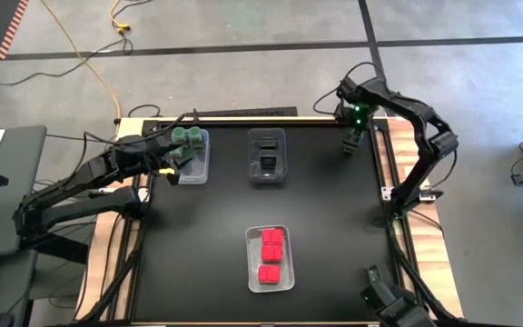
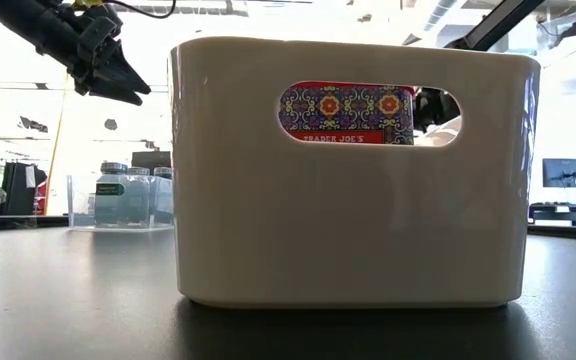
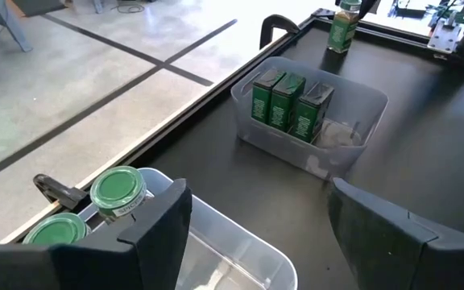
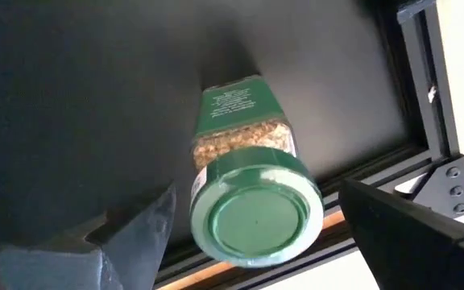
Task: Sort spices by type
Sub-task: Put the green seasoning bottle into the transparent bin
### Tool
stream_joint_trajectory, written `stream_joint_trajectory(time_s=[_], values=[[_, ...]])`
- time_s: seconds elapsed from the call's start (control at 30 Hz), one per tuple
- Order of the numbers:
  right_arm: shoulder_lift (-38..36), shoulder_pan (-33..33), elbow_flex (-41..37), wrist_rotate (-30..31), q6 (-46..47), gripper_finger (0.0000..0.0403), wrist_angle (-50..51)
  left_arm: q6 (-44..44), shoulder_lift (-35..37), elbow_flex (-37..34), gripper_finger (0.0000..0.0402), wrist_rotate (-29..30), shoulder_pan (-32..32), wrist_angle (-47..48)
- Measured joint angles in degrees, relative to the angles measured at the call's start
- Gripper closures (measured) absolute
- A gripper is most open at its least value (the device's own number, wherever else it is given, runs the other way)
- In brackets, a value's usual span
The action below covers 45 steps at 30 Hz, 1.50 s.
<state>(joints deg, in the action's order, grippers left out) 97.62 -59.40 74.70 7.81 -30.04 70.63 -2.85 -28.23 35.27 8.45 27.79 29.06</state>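
A black worktop (image 1: 334, 236) carries three clear plastic rectangular bins; the one near the far left corner (image 1: 195, 168) holds round green-lidded glass jars (image 1: 189, 136), the one at the middle of the far edge (image 1: 267, 173) holds upright dark green rectangular boxes (image 3: 288, 101), and the one near the middle of the near edge (image 1: 270, 282) holds flat red packets (image 1: 271, 252); one last green-lidded spice jar (image 4: 248, 181) stands upright on the bare worktop at the far right corner, close to the right edge, lid up, long axis vertical. The right gripper (image 1: 352, 138) hangs directly above this jar, its fingers spread wide on either side of the lid, holding nothing; the step in hand looks like the pick-up of this final stray jar; the next move probably calls for a straight descent, then a squeeze below the lid. The left gripper (image 1: 172, 162) hovers over the jar bin, fingers partly apart, empty.
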Motion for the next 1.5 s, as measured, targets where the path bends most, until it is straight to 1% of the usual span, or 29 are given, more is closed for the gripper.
stream_joint_trajectory(time_s=[0.27,0.37,0.43,0.53,0.67,0.97,1.13,1.27,1.37,1.5], values=[[1.18,0.15,-0.19,0.42,0.02,0.0024,-0.46,0.63,0.0,0.0,0.0127,0.04,0.0,0.02],[1.05,0.33,-1.55,0.58,-0.11,0.0024,-1.2,0.65,0.0,0.0,0.0127,0.04,0.0,0.02],[1.1,0.91,-2.79,2.03,-0.44,0.0024,-1.79,0.63,0.0,0.0,0.0127,0.04,0.0,0.02],[1.07,1.76,-4.16,2.8,-0.47,0.0035,-3.8,0.63,0.0,0.0,0.0127,0.04,0.0,0.02],[1.1,2.55,-5.01,2.91,-0.48,0.007,-5.48,0.59,0.0,0.0,0.0127,0.04,0.0,0.02],[1.04,2.64,-4.98,4.09,-1.53,0.0183,-4.69,0.02,0.0,0.0,0.0127,0.04,0.02,0.0],[1.03,2.79,-4.96,4.32,-1.35,0.0185,-3.06,0.02,0.0,0.0,0.0127,0.02,0.02,0.02],[0.53,4.15,-4.73,4.37,1.4,0.0185,0.96,0.02,0.0,0.0,0.0127,0.02,0.02,0.02],[-1.36,6.03,-3.65,4.35,4.27,0.0185,3.85,0.19,0.0,0.0,0.0127,0.02,0.02,0.0],[-5.94,9.9,-1.75,4.35,7.92,0.0185,4.97,0.19,0.0,0.0,0.0127,0.02,0.02,-0.04]])
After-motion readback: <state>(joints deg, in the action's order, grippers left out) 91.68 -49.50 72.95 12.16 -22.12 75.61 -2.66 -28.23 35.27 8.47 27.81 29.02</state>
